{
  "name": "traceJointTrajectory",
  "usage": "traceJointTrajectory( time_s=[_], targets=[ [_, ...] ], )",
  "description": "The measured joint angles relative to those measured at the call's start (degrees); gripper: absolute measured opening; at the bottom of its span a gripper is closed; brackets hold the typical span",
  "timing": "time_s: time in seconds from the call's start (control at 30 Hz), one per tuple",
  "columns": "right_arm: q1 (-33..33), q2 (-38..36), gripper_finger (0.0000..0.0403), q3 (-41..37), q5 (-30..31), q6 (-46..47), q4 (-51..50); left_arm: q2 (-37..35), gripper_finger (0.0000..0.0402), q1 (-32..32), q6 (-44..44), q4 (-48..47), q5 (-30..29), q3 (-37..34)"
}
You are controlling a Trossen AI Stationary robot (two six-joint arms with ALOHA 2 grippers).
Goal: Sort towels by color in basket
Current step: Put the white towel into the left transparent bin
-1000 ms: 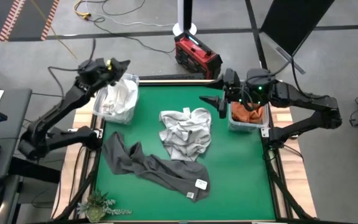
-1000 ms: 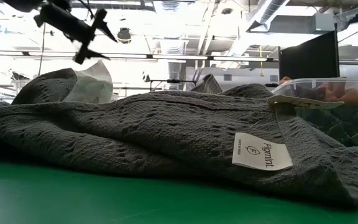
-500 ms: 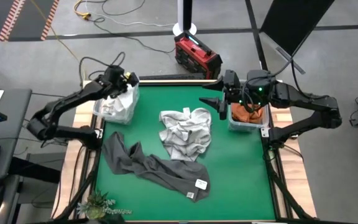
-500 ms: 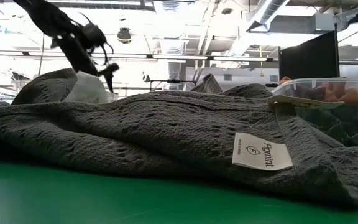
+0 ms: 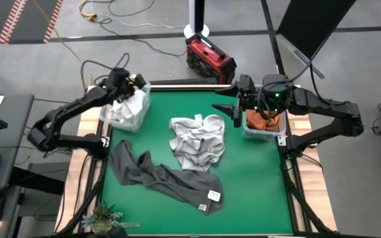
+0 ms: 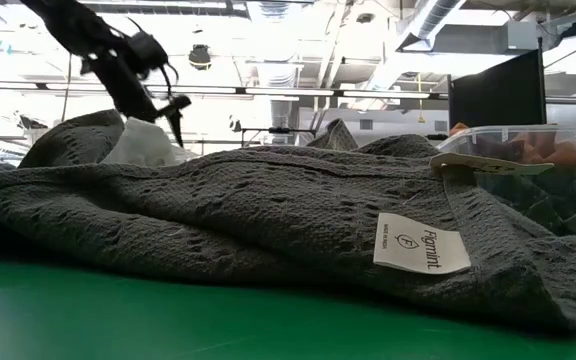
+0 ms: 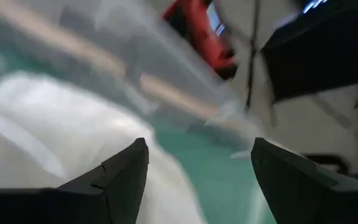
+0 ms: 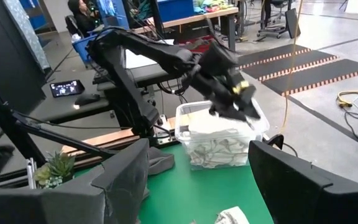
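The left gripper has dropped over the upper-left bin of white towels, jaws apart and empty; grey towels remain mid-bench; right gripper waits, jaws apart.

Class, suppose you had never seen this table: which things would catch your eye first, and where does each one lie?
The long dark grey towel sprawls across the near left of the green table, with the checked white towel crumpled at the centre. At the far left, the open left gripper hangs over the clear bin of white towels; the open right gripper waits beside the bin of rust orange towels.
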Motion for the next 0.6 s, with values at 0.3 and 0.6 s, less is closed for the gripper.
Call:
traceJointTrajectory(
  time_s=[0.3,0.6],
  targets=[
    [-0.6,0.0,0.0303,0.0,0.0,-1.1,0.0,-14.3,0.0271,-1.1,3.6,1.5,3.8,0.1],
    [-0.9,0.0,0.0303,0.0,0.0,-1.5,0.0,-18.3,0.0271,-10.9,-13.8,0.5,6.2,-2.6]
  ],
)
